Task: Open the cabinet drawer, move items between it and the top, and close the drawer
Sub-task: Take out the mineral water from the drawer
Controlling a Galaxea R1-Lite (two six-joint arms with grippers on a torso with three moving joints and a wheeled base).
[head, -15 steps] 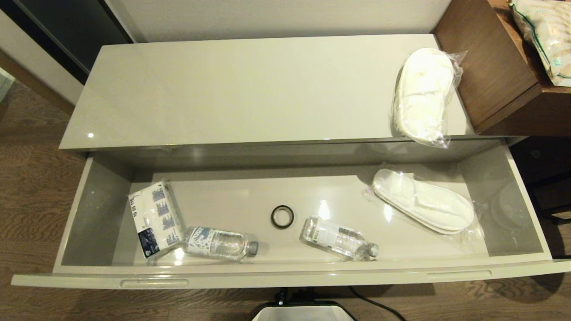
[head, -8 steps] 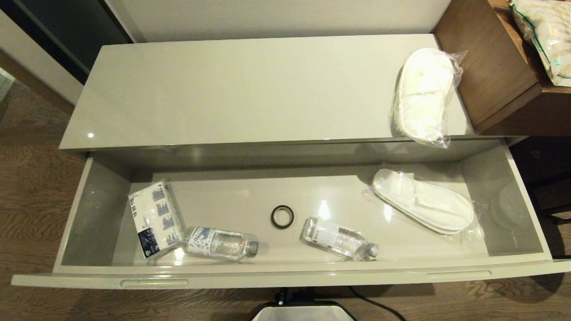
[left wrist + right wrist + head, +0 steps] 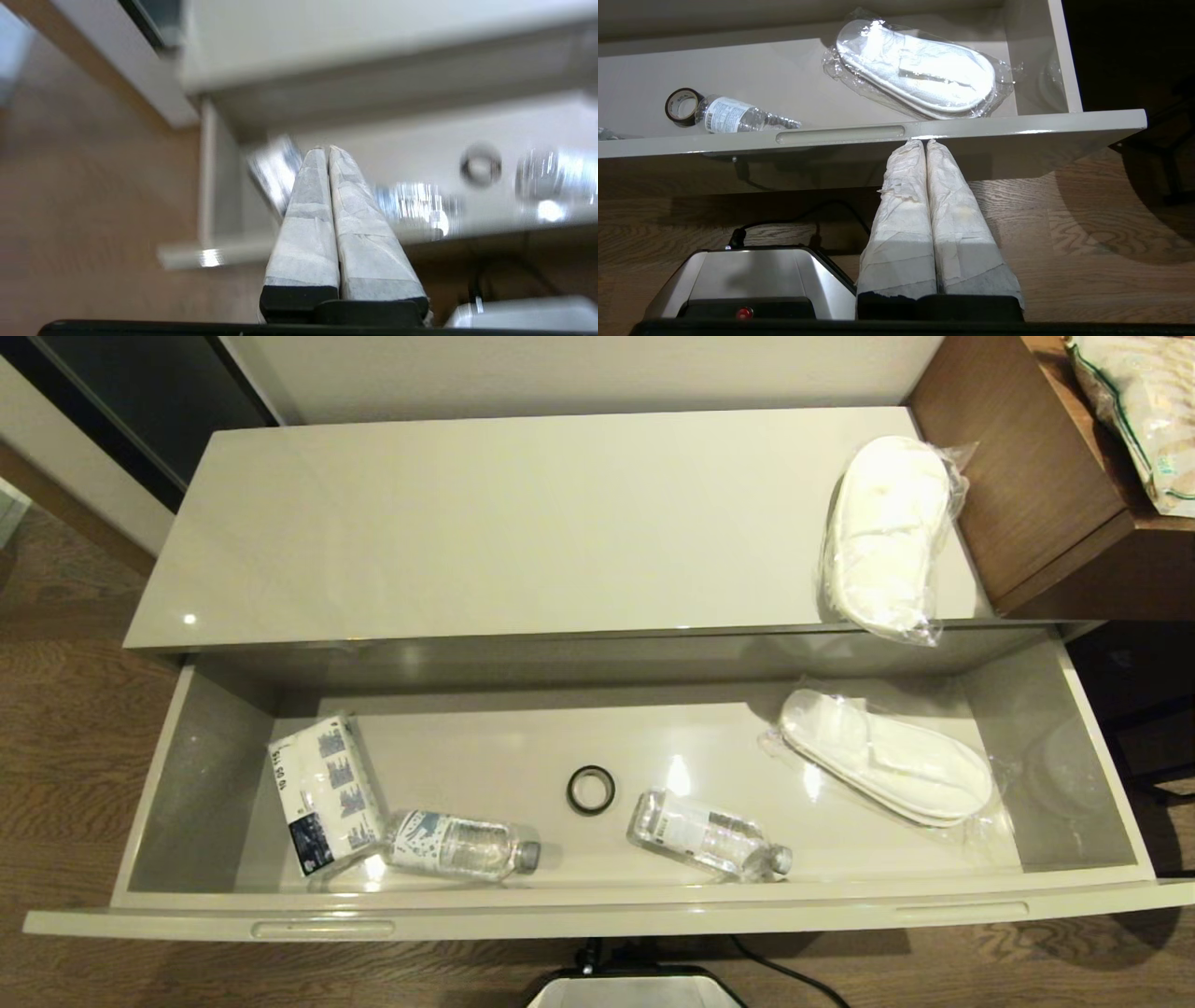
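Wood-floored room: the cabinet drawer (image 3: 597, 901) stands open holding two light, slippery water bottles (image 3: 462, 847), best pinched mid-body, and soft wrapped slippers (image 3: 887, 767), while left gripper (image 3: 328, 150) moves and right gripper (image 3: 925, 142) waits, both closed, empty.

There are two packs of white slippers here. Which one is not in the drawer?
The slipper pack at the right end of the cabinet top, beside the brown wooden unit. The other pack lies inside the open drawer, at its right end.

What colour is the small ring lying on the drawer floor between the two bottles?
Black; the small ring shows best in the head view.
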